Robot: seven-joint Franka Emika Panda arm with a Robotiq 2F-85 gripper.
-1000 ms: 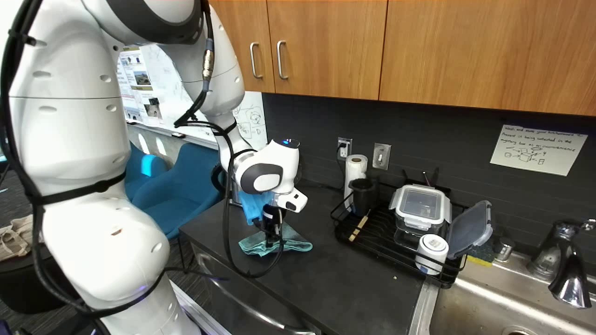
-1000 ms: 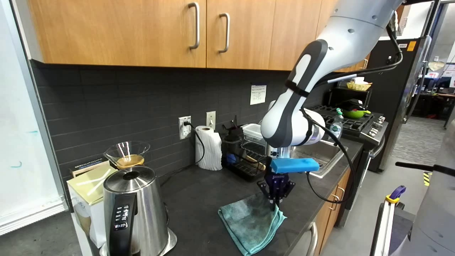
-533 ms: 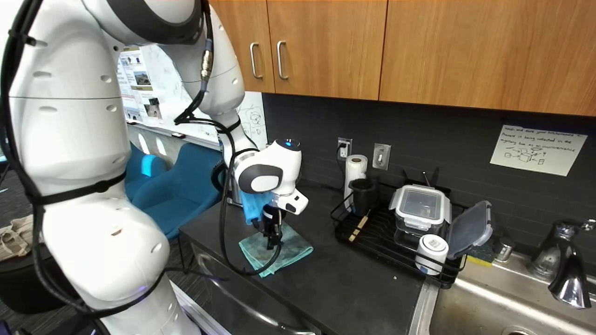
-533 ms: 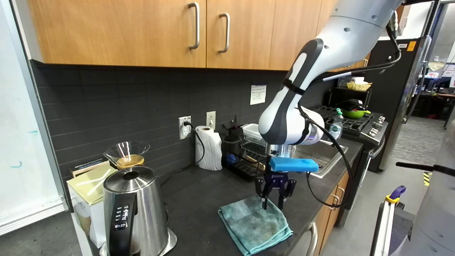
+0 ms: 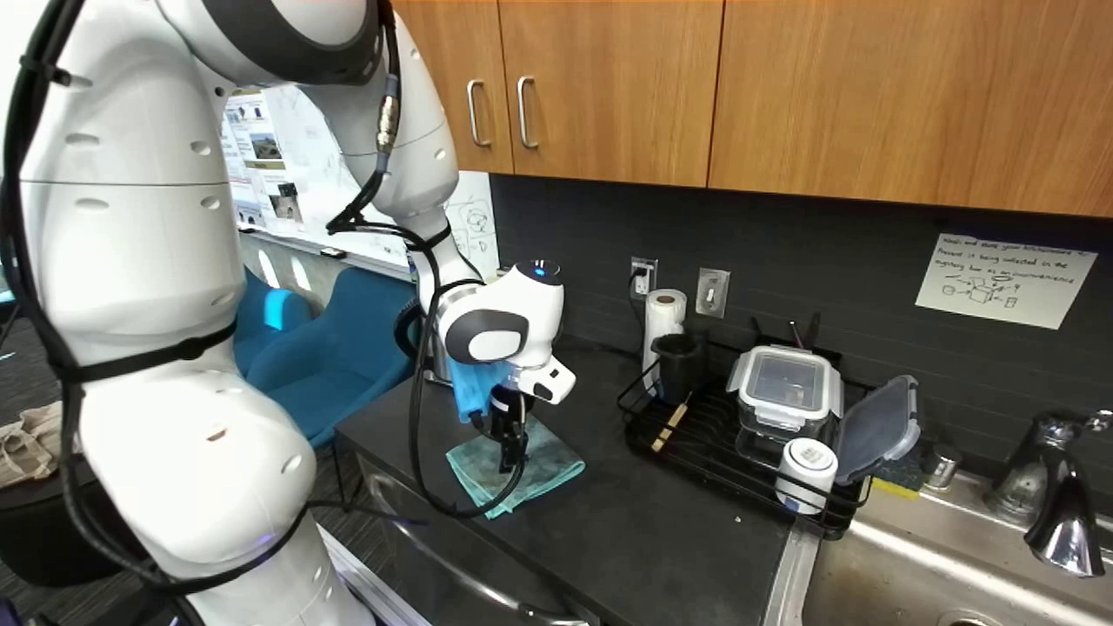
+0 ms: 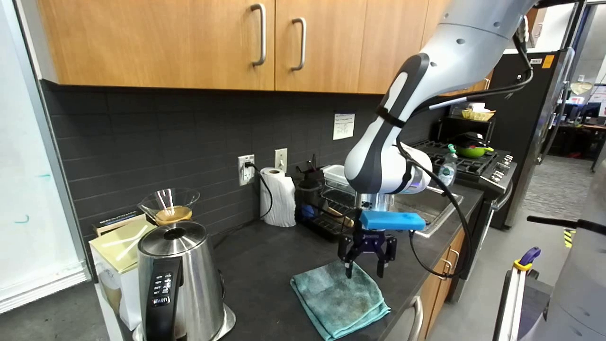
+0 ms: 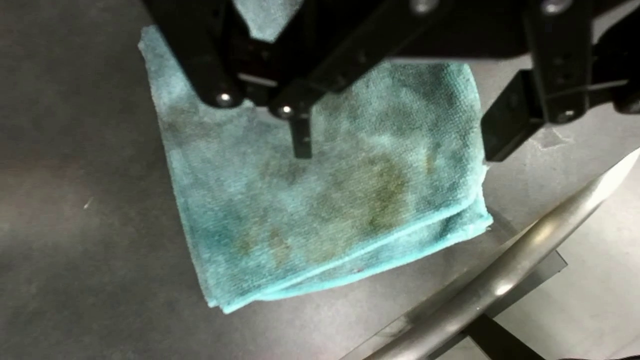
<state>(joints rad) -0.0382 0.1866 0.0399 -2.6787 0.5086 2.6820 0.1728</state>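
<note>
A teal cloth (image 6: 338,303), folded and stained brown in places, lies flat on the dark counter (image 6: 265,265). Just over its far edge hangs my gripper (image 6: 364,271), pointing down with its jaws wide apart and nothing between them. In the wrist view the cloth (image 7: 325,200) spreads beneath the gripper (image 7: 397,152). One finger (image 7: 302,140) is above the fabric, while the opposite finger (image 7: 507,120) stands at the cloth's side edge, partly over bare counter. Whether a fingertip touches the cloth cannot be told. The arm's cable partly covers the cloth (image 5: 552,465) in an exterior view.
A steel kettle (image 6: 203,279) and a box (image 6: 118,251) stand at the counter's end. Along the wall are a paper towel roll (image 6: 279,201) and a black dish rack (image 5: 726,480) with containers, then the sink (image 5: 869,591). A metal handle (image 7: 480,295) runs below the counter's front edge.
The jaws have gone from shut on the cloth's edge to wide apart. The bunched edge has dropped and spread flat. The wrist has shifted only slightly.
</note>
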